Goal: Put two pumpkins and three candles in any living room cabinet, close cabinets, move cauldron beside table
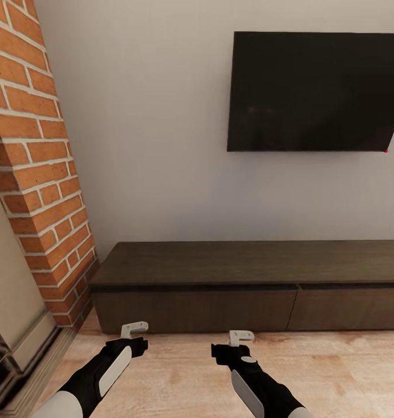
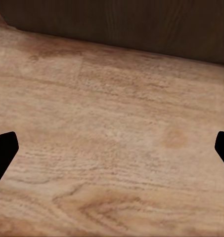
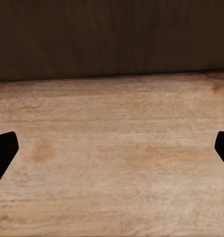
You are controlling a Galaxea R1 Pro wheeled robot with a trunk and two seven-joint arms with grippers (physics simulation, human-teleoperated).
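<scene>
— Both hands near the cabinet?
— Yes: left hand (image 1: 134,331) and right hand (image 1: 241,337) hang over the wood floor (image 1: 336,371) just before the cabinet (image 1: 243,290), fingers spread wide, holding nothing.
— Cabinet drawers?
— Shut, below the wall television (image 1: 315,90).

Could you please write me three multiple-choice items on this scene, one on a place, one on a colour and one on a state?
1. Where is the television?
A. on the floor
B. on the wall above the cabinet
C. inside the fireplace

2. What colour is the brick column?
A. blue
B. white
C. orange-red

3. How are the cabinet's drawer fronts?
A. shut
B. pulled out
C. removed

Answers: B, it hangs above the long cabinet top; C, its bricks are orange-red with pale joints; A, both fronts sit flush.
</scene>
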